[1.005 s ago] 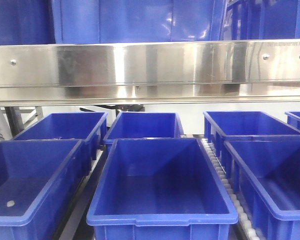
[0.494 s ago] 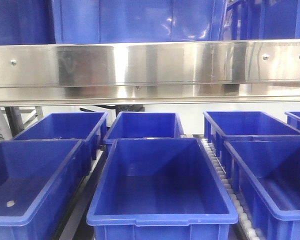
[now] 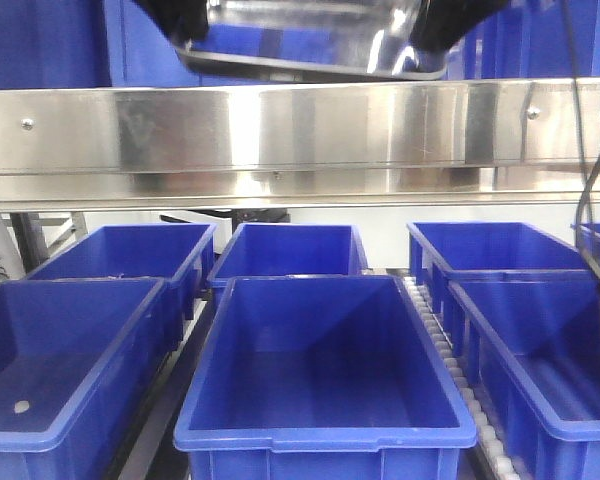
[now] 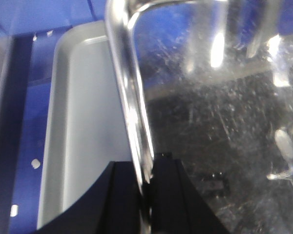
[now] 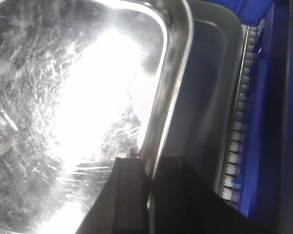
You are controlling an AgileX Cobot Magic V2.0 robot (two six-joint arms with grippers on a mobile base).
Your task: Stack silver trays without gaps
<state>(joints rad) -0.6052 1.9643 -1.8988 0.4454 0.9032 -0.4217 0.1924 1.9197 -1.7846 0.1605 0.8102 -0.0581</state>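
A shiny silver tray (image 3: 310, 45) hangs at the top of the front view, above the steel beam, held at both ends. My left gripper (image 3: 180, 25) is shut on its left rim, and my right gripper (image 3: 445, 30) is shut on its right rim. In the left wrist view my gripper (image 4: 145, 180) pinches the bright rim of the held tray (image 4: 210, 97). A second, duller silver tray (image 4: 83, 136) lies below it, offset to the left. In the right wrist view my gripper (image 5: 149, 185) clamps the held tray (image 5: 88, 97), with the lower tray (image 5: 200, 97) showing beyond it.
A broad riveted steel beam (image 3: 300, 130) spans the front view. Several open blue bins (image 3: 320, 370) stand on the shelf below. A roller strip (image 3: 435, 340) runs between the bins. A black cable (image 3: 590, 180) hangs at the right. Blue bins (image 3: 40, 40) are behind the tray.
The silver tray, held by both grippers, has come into the top of the front view. Earlier only blue bins showed there. A cable now hangs at the right.
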